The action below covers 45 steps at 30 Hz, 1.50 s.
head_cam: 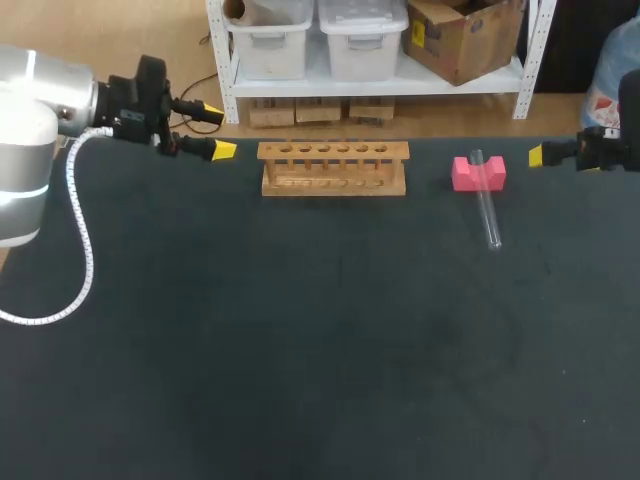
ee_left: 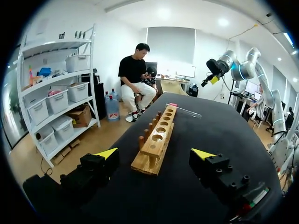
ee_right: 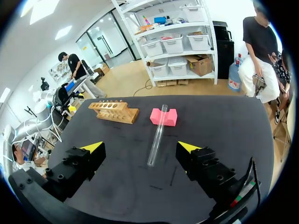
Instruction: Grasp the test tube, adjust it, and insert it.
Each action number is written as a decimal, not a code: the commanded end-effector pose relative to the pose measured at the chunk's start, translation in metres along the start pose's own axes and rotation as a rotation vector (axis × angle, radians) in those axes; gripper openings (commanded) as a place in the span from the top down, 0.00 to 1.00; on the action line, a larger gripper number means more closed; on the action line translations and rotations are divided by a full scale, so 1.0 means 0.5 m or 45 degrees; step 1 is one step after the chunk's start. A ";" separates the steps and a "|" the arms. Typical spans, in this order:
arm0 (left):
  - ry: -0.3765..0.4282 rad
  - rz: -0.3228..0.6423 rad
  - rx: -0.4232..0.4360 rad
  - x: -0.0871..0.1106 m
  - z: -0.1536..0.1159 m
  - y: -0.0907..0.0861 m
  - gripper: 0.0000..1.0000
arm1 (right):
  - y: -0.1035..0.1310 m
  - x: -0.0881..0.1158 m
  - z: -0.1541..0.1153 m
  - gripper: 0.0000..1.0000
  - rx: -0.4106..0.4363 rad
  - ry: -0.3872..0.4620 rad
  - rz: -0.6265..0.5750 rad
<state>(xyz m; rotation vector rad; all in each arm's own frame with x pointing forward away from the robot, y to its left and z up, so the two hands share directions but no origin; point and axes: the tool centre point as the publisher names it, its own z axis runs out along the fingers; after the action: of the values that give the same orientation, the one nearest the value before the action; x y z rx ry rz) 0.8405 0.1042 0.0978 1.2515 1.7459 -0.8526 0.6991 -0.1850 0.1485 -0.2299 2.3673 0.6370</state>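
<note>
Watching my left gripper [head_cam: 218, 131] sit wide apart beside the wooden rack [head_cam: 333, 167], my right gripper [ee_right: 141, 148] spread too, both holding nothing. Test tube [head_cam: 487, 203] lies on the black table [head_cam: 320, 350], far end propped in the pink block [head_cam: 466, 176], right of the rack.

Dark table [head_cam: 320, 340] out front, light wood-look floor [head_cam: 150, 25] behind it, with a white shelf rack [head_cam: 222, 60] holding plastic bins [head_cam: 360, 40] and a cardboard box [head_cam: 460, 40]. Plain white walls [ee_left: 112, 42], and the ceiling lights [ee_left: 223, 22] are on, so it's pretty bright in there.
</note>
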 end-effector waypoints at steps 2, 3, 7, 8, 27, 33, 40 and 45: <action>0.001 0.000 0.001 0.000 0.001 0.001 0.00 | 0.002 0.000 -0.001 0.00 0.008 0.000 0.000; 0.001 0.000 0.001 0.000 0.001 0.001 0.00 | 0.002 0.000 -0.001 0.00 0.008 0.000 0.000; 0.001 0.000 0.001 0.000 0.001 0.001 0.00 | 0.002 0.000 -0.001 0.00 0.008 0.000 0.000; 0.001 0.000 0.001 0.000 0.001 0.001 0.00 | 0.002 0.000 -0.001 0.00 0.008 0.000 0.000; 0.001 0.000 0.001 0.000 0.001 0.001 0.00 | 0.001 0.004 0.044 0.00 0.199 -0.098 -0.047; 0.001 0.000 0.001 0.000 0.001 0.001 0.00 | -0.012 -0.001 0.082 0.00 0.356 -0.165 -0.037; 0.001 0.000 0.001 0.000 0.001 0.001 0.00 | -0.016 -0.003 0.124 0.00 0.520 -0.176 -0.031; 0.001 0.000 0.001 0.000 0.001 0.001 0.00 | -0.017 -0.002 0.151 0.00 0.613 -0.155 -0.043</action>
<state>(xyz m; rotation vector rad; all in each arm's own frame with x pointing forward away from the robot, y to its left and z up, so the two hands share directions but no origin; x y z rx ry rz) 0.8405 0.1041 0.0979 1.2515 1.7463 -0.8526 0.7379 -0.1626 0.1007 -0.1957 2.2681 0.4723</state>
